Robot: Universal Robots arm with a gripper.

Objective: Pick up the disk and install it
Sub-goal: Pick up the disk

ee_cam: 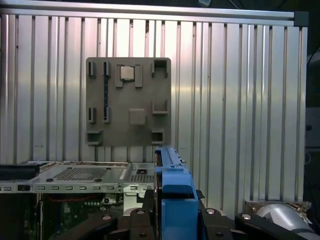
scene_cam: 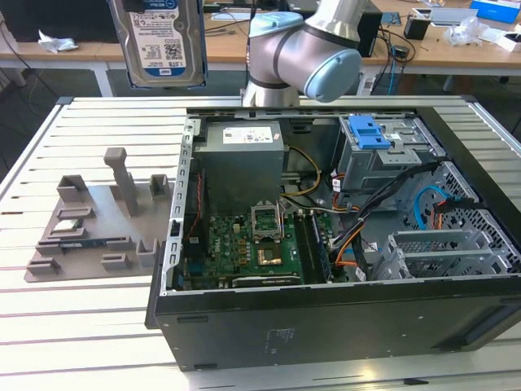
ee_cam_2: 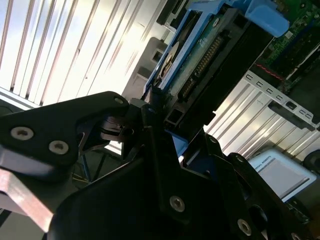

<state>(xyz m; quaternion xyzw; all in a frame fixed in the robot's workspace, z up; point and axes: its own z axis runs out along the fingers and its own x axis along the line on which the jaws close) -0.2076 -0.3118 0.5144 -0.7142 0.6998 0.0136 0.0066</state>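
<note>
slatted worktop [scene_cam: 49, 326] first, well below the jaws. on it sits the open computer case [scene_cam: 326, 326], below the jaws and off to one side, its motherboard [scene_cam: 252, 244] bare and a drive cage with a blue latch [scene_cam: 368, 132] at the far end. the arm [scene_cam: 305, 49] rises behind the case. a grey fixture plate [scene_cam: 89, 220] lies flat on the worktop beside the case, also below the jaws.

now the disk [scene_cam: 163, 41]: it's up in the air, clear of everything, hanging upright with its label face out in the exterior view. the jaws are pinching it, with its blue bracket [ee_cam: 172, 175] edge-on between them in the first wrist view.

my read on handling: dense for its size, fully rigid, nothing to sag. the smooth metal could slide under a light squeeze, and the plastic bracket likely gives a little. it looks knock-sensitive, and the connector row [ee_cam_2: 202, 67] lies bare just past the jaws in the second wrist view. best held across the bracketed sides, away from those pins.
</note>
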